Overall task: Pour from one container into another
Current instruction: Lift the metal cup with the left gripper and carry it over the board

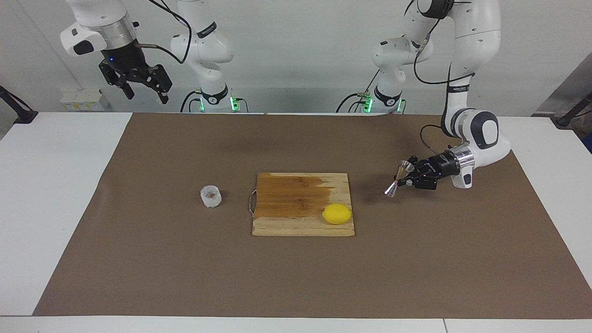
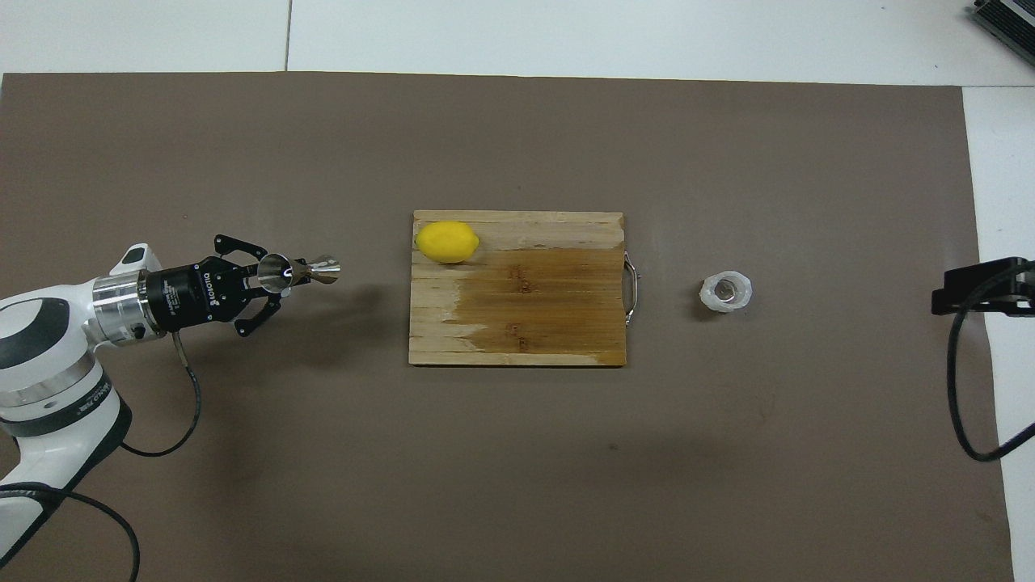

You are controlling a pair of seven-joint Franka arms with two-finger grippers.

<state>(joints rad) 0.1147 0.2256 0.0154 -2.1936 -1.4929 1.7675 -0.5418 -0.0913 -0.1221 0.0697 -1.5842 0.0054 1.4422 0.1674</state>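
Observation:
A small steel jigger (image 1: 398, 179) (image 2: 296, 272), hourglass-shaped, hangs tilted above the brown mat between the cutting board and the left arm's end of the table. My left gripper (image 1: 407, 178) (image 2: 285, 273) is shut on its narrow waist, reaching in sideways. The translucent whitish cup (image 1: 211, 196) (image 2: 726, 292) with crinkled sides and a brownish inside stands upright on the mat beside the board's handle, toward the right arm's end. My right gripper (image 1: 144, 88) waits open, high over the table edge by its base, with nothing in it.
A wooden cutting board (image 1: 296, 194) (image 2: 534, 323) with a metal handle lies mid-table on the brown mat (image 1: 296, 277). A yellow lemon (image 1: 336, 213) (image 2: 446, 242) rests on the board's corner farthest from the robots, at the left arm's side.

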